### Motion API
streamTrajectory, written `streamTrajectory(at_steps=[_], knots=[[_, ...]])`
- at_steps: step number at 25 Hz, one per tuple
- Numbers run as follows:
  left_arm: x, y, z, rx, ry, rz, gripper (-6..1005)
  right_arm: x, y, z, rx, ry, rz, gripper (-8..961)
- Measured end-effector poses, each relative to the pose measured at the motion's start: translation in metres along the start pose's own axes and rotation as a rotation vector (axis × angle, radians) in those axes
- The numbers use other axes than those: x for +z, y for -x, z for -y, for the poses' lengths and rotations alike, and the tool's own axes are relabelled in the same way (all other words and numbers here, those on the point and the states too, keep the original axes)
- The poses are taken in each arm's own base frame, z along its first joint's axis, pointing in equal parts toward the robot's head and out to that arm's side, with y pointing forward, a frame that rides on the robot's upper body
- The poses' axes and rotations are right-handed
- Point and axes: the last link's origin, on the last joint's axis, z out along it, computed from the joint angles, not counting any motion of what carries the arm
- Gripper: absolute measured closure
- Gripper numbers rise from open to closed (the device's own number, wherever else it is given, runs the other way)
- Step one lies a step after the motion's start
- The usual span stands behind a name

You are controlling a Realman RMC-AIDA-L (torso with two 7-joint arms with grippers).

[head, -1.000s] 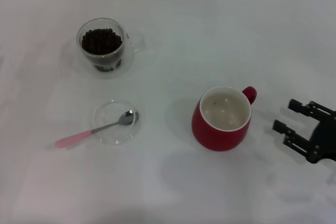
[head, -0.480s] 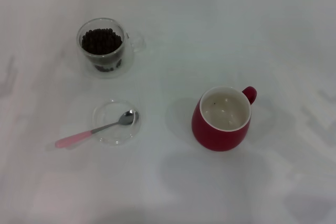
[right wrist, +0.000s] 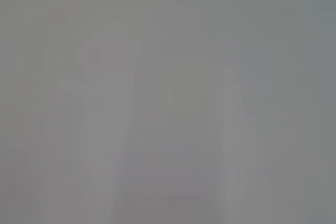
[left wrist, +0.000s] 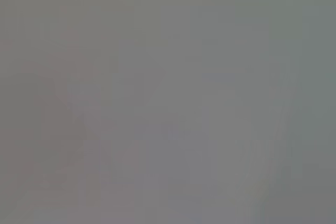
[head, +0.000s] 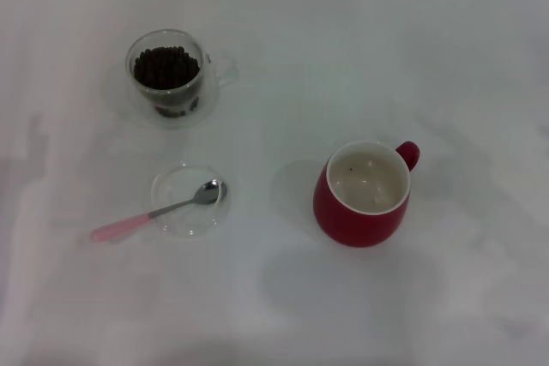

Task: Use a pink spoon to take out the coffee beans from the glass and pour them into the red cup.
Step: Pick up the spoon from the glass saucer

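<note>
Neither gripper showed in the head view, and both wrist views gave a grey blur, the left one featureless. The right gripper was part open, but whether the left was open or closed could not be told, nor where either arm hung.

The nearest thing to be grasped, judged from the task, was the pink spoon (head: 159,211). It lay on the robot's left half of the worktop (head: 360,40), its metal bowl resting inside a shallow clear glass dish (head: 190,200) and its pink handle running out over the dish's rim toward eight o'clock, the tip down on the worktop. Its long axis thus ran from about two o'clock to eight o'clock.

At twelve o'clock from the dish, well apart, stood the glass (head: 170,77), upright, holding the coffee beans (head: 165,67). The red cup (head: 364,195) stood upright at three o'clock from the dish, on the robot's right, its handle pointing toward one o'clock and its white inside nearly bare.

Lying on the left side, the spoon's handle looked the likelier reach for the left arm.
</note>
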Motion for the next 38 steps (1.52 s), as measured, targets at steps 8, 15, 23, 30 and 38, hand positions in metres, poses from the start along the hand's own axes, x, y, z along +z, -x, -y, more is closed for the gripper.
streamTrajectory(at_steps=[8, 15, 23, 30, 38], knots=[[-0.014, 0.007, -0.031, -0.176, 0.008, 0.004, 400, 0.007, 0.007, 0.015, 0.013, -0.024, 0.027, 348], [-0.032, 0.014, -0.045, -0.342, 0.031, 0.073, 400, 0.006, 0.000, 0.009, 0.019, -0.080, 0.033, 348], [-0.061, 0.021, -0.044, -0.494, -0.028, 0.169, 399, 0.003, -0.006, 0.002, -0.016, -0.121, 0.023, 347], [-0.083, 0.025, -0.046, -0.594, -0.065, 0.239, 400, 0.008, 0.000, 0.017, -0.050, -0.146, 0.040, 347], [-0.094, 0.035, -0.057, -0.659, -0.109, 0.314, 401, 0.020, 0.009, 0.045, -0.079, -0.146, 0.030, 347]])
